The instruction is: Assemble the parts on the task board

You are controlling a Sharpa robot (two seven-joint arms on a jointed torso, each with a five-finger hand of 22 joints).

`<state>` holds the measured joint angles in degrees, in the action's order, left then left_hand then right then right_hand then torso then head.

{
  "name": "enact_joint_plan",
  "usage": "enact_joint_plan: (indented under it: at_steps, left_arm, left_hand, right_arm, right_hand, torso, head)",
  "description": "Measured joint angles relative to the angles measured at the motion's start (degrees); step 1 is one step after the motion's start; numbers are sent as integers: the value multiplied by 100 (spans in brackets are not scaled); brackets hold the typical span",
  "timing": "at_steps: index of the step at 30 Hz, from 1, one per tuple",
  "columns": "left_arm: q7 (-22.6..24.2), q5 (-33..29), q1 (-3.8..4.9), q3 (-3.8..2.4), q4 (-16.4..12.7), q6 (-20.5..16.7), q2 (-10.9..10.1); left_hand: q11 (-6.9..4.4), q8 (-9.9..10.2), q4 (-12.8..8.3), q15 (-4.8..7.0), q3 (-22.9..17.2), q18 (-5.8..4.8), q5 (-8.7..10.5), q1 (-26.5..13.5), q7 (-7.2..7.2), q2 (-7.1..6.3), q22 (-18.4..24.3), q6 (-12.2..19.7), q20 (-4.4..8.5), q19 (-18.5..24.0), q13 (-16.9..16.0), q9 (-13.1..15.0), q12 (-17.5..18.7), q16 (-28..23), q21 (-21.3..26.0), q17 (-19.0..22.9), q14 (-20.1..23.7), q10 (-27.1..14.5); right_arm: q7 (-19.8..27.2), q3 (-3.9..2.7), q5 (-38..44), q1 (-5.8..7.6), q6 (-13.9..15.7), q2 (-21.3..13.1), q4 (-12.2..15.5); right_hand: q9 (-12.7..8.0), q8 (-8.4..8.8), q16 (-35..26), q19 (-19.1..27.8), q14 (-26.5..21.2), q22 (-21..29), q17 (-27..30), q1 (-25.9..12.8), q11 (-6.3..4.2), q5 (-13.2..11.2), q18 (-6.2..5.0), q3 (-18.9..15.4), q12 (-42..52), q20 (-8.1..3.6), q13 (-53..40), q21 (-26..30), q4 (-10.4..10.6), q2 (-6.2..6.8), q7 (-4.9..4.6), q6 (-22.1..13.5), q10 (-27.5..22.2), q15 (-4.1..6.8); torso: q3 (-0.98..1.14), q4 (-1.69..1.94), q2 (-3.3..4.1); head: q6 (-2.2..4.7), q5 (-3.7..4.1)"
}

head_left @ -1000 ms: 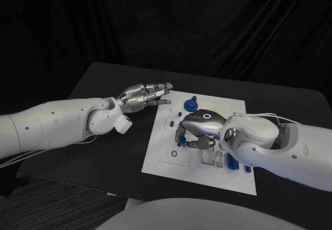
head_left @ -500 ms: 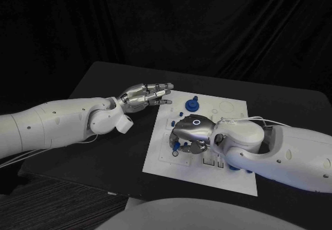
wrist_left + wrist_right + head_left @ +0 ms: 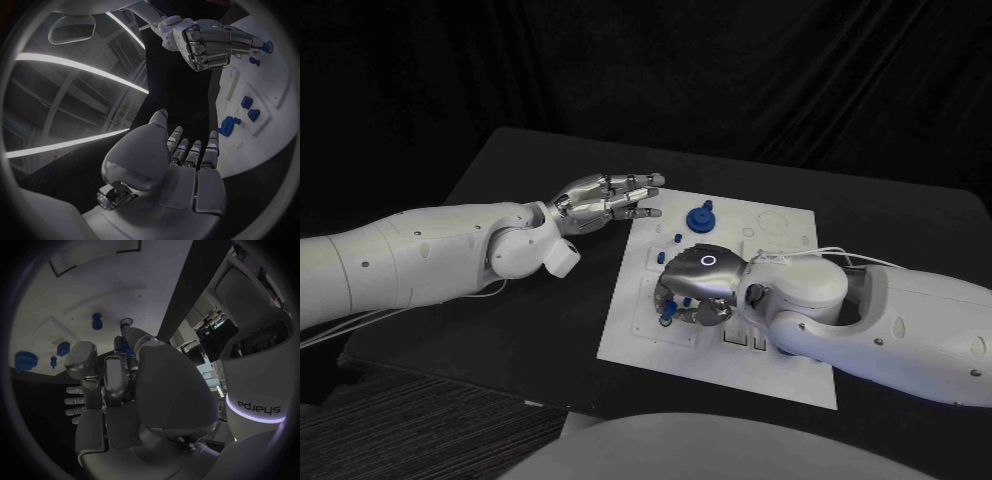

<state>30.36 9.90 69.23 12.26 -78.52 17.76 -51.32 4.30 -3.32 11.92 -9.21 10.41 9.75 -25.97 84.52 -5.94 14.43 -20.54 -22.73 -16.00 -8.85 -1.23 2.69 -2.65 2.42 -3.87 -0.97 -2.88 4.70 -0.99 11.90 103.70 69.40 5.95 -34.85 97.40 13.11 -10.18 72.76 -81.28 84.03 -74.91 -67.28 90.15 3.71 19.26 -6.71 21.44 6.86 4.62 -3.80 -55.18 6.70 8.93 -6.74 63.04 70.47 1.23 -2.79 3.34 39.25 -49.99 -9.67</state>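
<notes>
The white task board (image 3: 783,222) lies mid-table. My right hand (image 3: 697,285) hovers low over its left middle, fingers curled down, pinching a small blue part (image 3: 669,312) at its tips; the same part (image 3: 125,342) shows between the fingers in the right wrist view. A larger blue knob (image 3: 700,217) stands near the board's far edge, with two small blue pieces (image 3: 675,238) just in front of it. My left hand (image 3: 606,203) hangs open at the board's far left corner, fingers stretched out and holding nothing. From the left wrist view, the right hand (image 3: 209,42) is curled above the board (image 3: 278,100).
The black table (image 3: 516,200) extends left of the board under my left arm. My right forearm (image 3: 877,315) covers the board's right half. Slots and recesses (image 3: 747,340) sit near the board's front edge. Other blue pieces (image 3: 62,348) stand on the board (image 3: 94,275).
My right hand has moved left and a little toward the board's near side, carrying the small blue part along. The left hand has hardly moved.
</notes>
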Motion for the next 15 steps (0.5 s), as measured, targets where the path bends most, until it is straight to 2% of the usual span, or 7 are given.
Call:
enact_joint_plan:
  at_steps: [15]
  left_arm:
    - [0,0,0,0,13,3,13]
  left_hand:
    - [19,-22,0,0,0,0,0,0,0,0,9,0,0,0,0,0,0,0,0,0,0,19]
  right_arm:
    - [-13,-7,15,-109,-79,39,-54]
  right_hand:
    - [-12,18,-22,21,0,0,19,-22,16,0,-1,47,-19,-21,-13,0,-15,23,10,-10,16,0]
  torso:
    - [0,-5,-3]
  head:
    - [0,3]
